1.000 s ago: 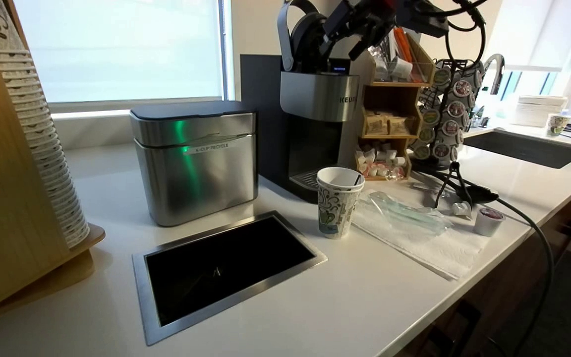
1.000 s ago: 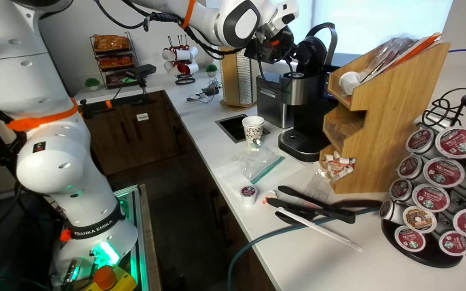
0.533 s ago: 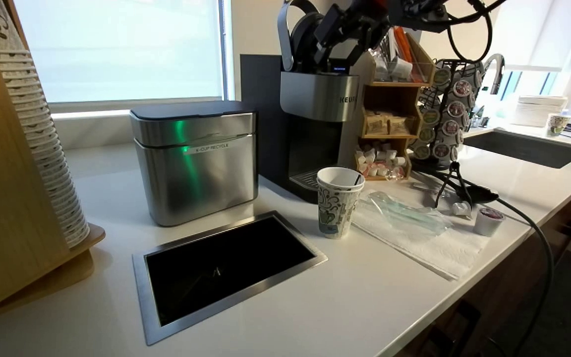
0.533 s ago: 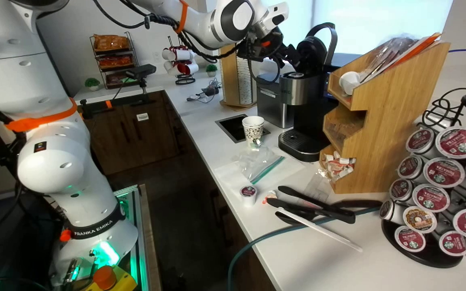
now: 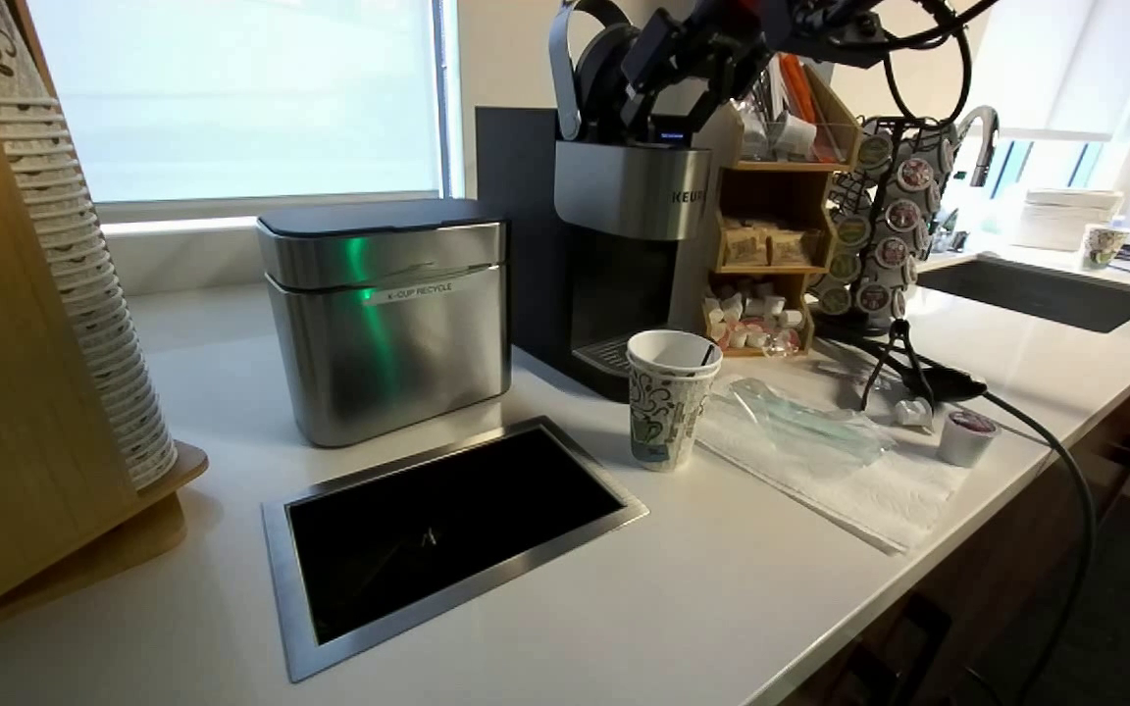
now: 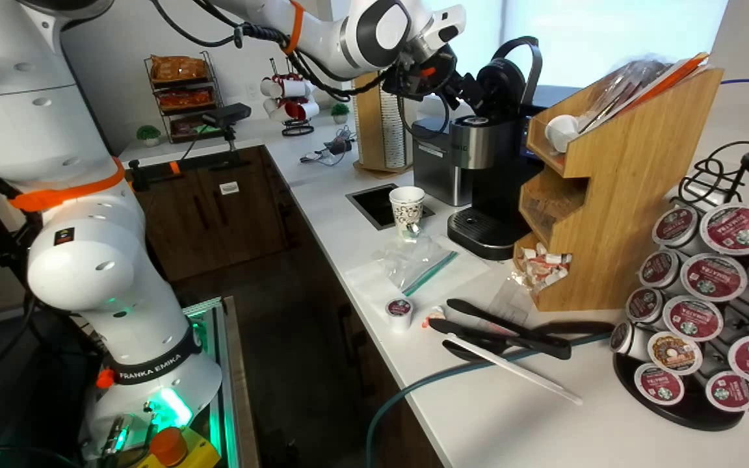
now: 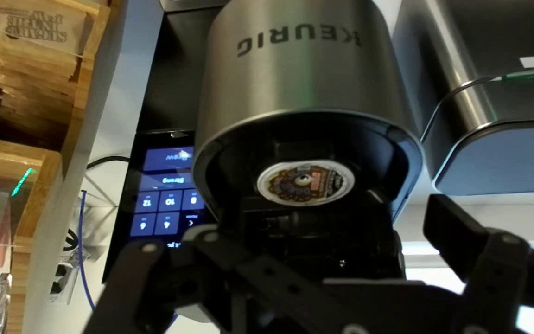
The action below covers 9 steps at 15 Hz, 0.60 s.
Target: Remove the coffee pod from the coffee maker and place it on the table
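We saw the gripper (image 5: pixel 667 120), fingers (image 7: pixel 452 225) parted, over the coffee pod (image 7: pixel 306 182) in the Keurig (image 5: pixel 624 191), right of the K-Cup bin (image 5: pixel 408 353).
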Each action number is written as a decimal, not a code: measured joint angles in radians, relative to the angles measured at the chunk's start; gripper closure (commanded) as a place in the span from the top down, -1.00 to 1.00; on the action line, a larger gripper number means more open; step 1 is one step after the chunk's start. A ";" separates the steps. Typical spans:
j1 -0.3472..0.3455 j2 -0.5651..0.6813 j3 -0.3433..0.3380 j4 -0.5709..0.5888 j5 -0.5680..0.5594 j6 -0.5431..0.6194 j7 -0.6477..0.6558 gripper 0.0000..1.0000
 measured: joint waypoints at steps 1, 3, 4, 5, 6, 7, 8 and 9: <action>-0.001 0.002 -0.003 0.000 -0.002 0.000 0.000 1.00; -0.003 0.007 -0.008 0.000 -0.002 0.003 0.000 1.00; -0.004 0.010 -0.009 0.001 -0.002 0.007 0.000 1.00; -0.004 0.014 -0.010 0.001 -0.002 0.011 0.000 1.00; -0.004 0.017 -0.011 0.002 -0.002 0.015 0.000 1.00; -0.005 0.021 -0.012 0.003 -0.002 0.019 0.000 1.00; -0.005 0.024 -0.013 0.004 -0.002 0.025 0.000 1.00; -0.005 0.027 -0.013 0.007 -0.002 0.028 0.000 1.00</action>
